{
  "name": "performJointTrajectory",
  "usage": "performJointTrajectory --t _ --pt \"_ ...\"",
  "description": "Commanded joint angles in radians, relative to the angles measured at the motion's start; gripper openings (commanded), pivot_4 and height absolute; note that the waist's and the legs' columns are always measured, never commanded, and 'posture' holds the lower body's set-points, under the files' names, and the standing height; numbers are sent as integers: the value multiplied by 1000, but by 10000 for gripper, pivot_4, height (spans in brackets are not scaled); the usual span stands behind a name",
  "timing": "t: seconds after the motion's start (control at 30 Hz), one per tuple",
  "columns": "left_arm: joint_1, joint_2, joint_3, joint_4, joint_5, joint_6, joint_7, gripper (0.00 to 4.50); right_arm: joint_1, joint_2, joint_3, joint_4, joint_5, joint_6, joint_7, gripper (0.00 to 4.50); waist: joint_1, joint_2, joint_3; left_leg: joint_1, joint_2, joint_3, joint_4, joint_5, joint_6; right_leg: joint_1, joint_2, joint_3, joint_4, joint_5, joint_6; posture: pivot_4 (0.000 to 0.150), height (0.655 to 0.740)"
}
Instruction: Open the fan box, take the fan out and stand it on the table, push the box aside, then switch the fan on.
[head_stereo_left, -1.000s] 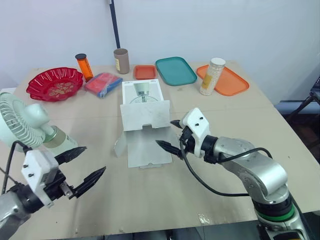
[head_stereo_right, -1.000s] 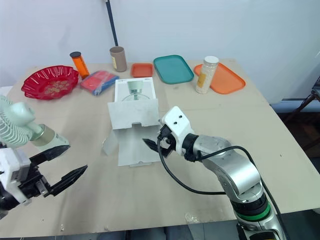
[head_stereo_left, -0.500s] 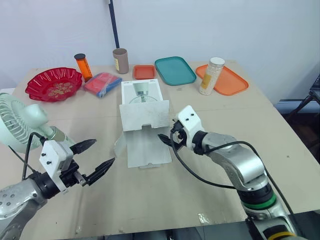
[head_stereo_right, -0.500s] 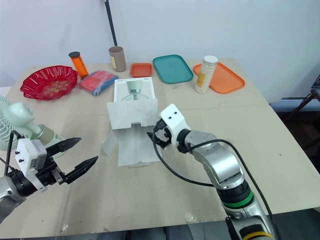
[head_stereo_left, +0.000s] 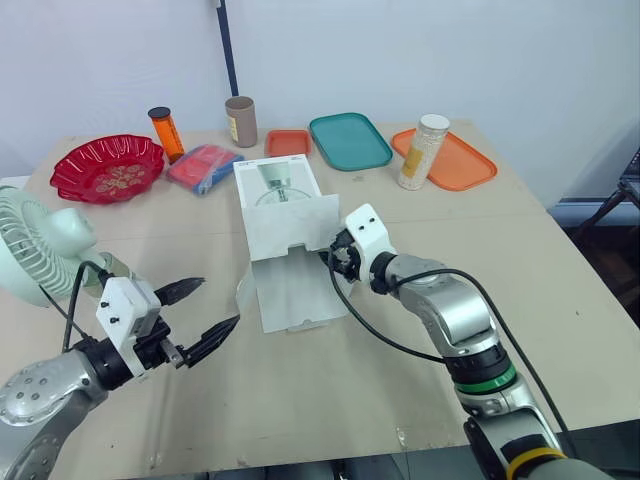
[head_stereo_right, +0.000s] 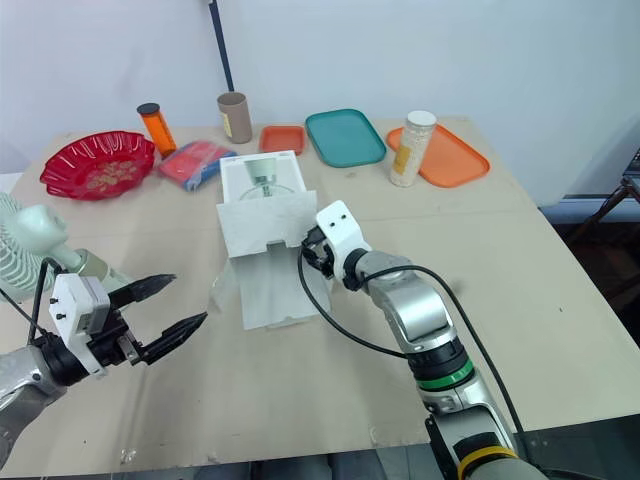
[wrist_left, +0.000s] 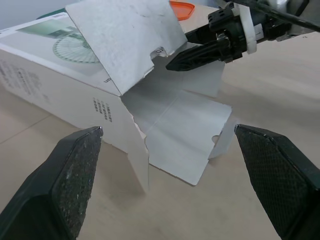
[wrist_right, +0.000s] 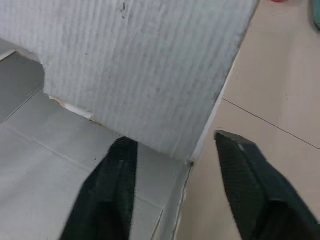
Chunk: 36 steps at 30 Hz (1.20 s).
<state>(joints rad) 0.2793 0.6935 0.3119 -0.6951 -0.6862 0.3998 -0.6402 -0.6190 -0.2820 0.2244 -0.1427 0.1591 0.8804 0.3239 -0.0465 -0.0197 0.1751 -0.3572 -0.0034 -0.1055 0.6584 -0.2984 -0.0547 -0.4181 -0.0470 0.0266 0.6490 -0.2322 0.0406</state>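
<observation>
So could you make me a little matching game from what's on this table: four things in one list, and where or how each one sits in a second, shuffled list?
Things:
1. fan
2. fan box
3. red bowl
4. teal tray

Places or states:
A. far side, next to the small orange tray
B. lying in the middle, end flaps open
C. standing at the table's left edge
D. far left, near the orange bottle

Pairs: 1-C, 2-B, 3-D, 4-A.
</observation>
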Motion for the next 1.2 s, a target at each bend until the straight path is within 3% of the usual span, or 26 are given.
performJointTrajectory --t 0.03,0.1,0.37,0.63,0.9,1.2 --pt "-13 -3 1 -7 12 -6 -4 45000 -31 31 -43 -2 -15 30 -46 6557 0 0 0 0 0 0 0 0 0 0 0 0 0 0 0 1500 7400" --pt "-19 -6 -1 -5 16 -5 -4 45000 -34 46 -53 0 -21 47 -67 433 0 0 0 0 0 0 0 0 0 0 0 0 0 0 0 1500 7400" --pt "-42 -9 0 7 16 -1 -13 45000 -35 72 -83 -13 -42 82 -121 433 0 0 0 0 0 0 0 0 0 0 0 0 0 0 0 1500 7400" --pt "-55 -9 -5 20 -2 9 -39 45000 45 -23 -130 -163 -17 146 -83 433 1 0 0 0 0 0 0 0 0 0 -1 0 0 0 0 1500 7400" --pt "-238 -60 -71 137 10 24 -11 45000 197 -113 -221 -361 9 237 -65 433 2 1 -1 0 -1 0 1 0 0 1 0 0 0 1 1 1500 7400" --pt "-331 -68 -189 187 31 8 -107 45000 316 -165 -373 -474 5 276 -83 433 3 1 -1 0 -1 0 1 0 0 1 -1 0 0 1 1 1500 7400"
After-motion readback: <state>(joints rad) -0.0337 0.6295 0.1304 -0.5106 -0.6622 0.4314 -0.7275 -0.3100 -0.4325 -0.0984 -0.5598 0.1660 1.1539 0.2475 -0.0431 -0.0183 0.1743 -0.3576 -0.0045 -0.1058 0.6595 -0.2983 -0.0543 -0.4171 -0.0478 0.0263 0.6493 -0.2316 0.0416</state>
